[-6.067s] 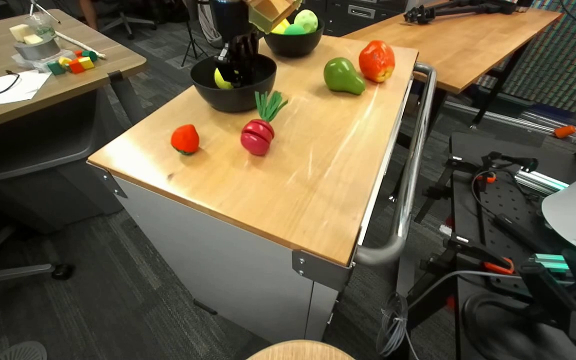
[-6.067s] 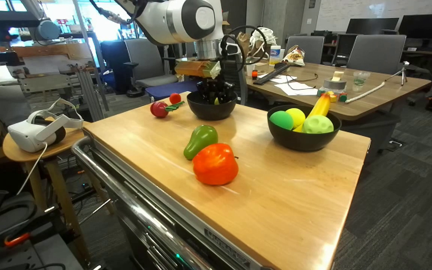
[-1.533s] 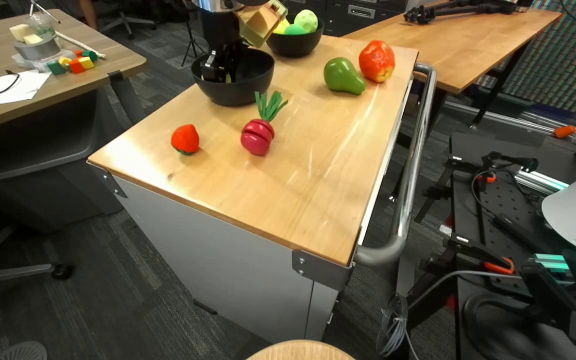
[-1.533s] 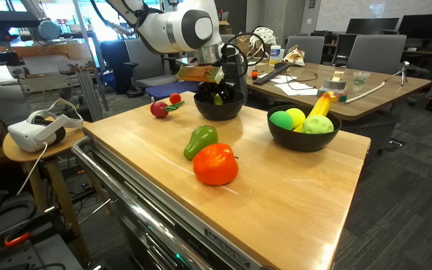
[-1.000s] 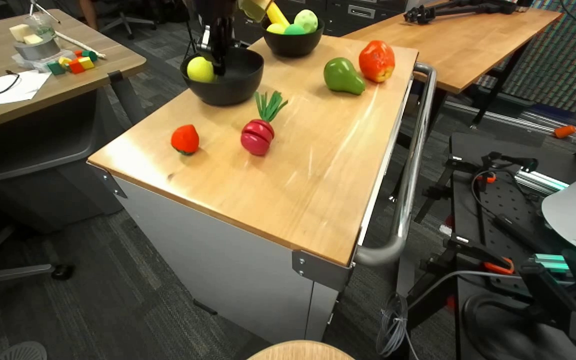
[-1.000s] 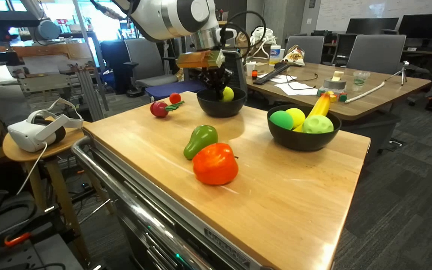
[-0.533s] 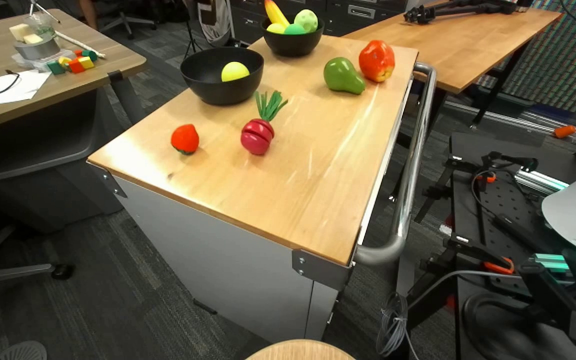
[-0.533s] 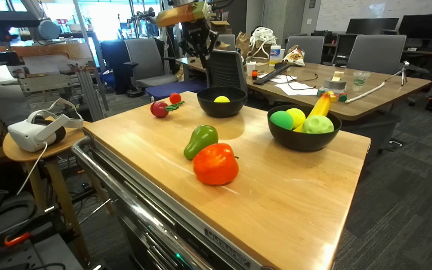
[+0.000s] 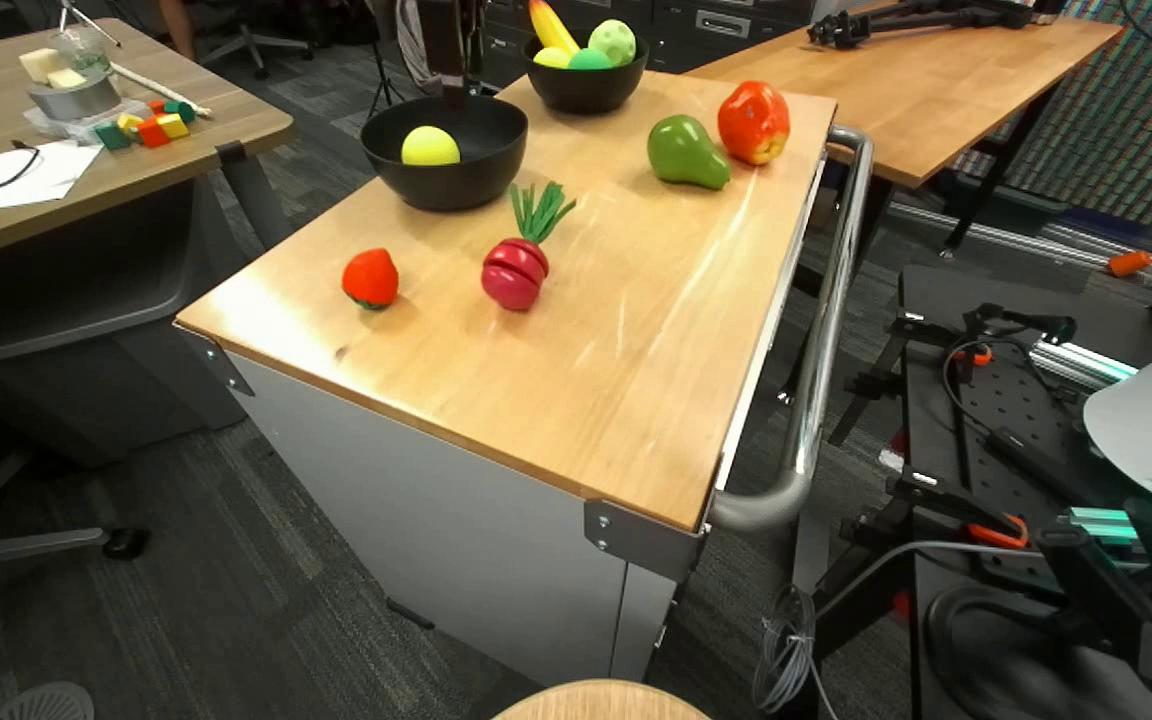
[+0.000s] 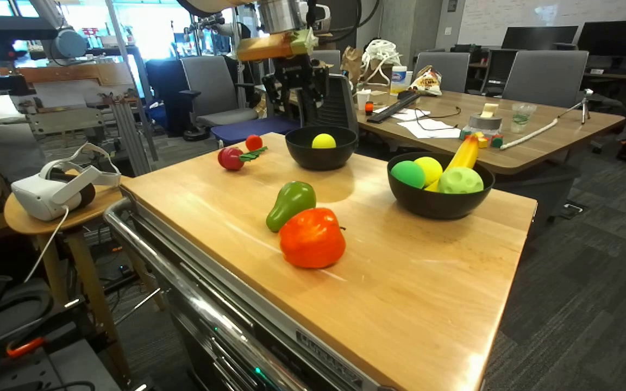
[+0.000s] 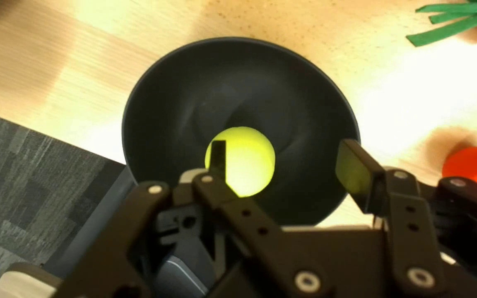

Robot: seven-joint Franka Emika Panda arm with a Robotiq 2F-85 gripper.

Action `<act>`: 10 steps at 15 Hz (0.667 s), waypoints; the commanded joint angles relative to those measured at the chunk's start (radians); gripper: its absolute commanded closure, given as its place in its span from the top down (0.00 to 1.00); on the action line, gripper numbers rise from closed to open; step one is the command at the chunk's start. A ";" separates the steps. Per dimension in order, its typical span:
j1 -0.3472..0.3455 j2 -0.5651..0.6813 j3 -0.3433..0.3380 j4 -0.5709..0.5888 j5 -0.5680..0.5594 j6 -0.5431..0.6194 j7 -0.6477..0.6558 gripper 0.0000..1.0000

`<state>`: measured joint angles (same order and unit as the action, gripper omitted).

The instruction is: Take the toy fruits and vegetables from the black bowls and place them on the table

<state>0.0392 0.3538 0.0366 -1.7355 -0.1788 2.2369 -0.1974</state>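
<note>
Our gripper (image 11: 287, 163) hangs above a black bowl (image 11: 168, 95), its fingers (image 11: 358, 176) well apart and gripping nothing. We see the yellow ball (image 11: 250, 163) inside that bowl in every view, but the banana (image 10: 463, 155) in the second bowl (image 10: 432, 206) only in the exterior ones. Our arm (image 10: 280, 16) points the gripper downward, lower than half a second ago; the ball has shifted within its bowl.

1 toy (image 9: 430, 147) in 1 bowl (image 9: 448, 187), 4 toys (image 10: 461, 181) in another bowl (image 10: 432, 206), 4 loose toys (image 10: 313, 240) on the table (image 10: 427, 293)
</note>
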 commanded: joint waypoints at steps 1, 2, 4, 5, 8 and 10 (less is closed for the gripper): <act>-0.023 0.039 0.007 0.023 0.039 0.043 -0.031 0.99; -0.026 0.049 0.007 0.026 0.042 0.055 -0.031 1.00; -0.031 0.068 0.007 0.033 0.045 0.073 -0.029 1.00; -0.033 0.081 0.006 0.039 0.048 0.079 -0.028 1.00; -0.036 0.112 0.001 0.051 0.043 0.091 -0.024 1.00; -0.037 0.133 -0.006 0.055 0.035 0.095 -0.017 1.00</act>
<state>0.0097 0.4510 0.0341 -1.7135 -0.1509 2.3136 -0.2025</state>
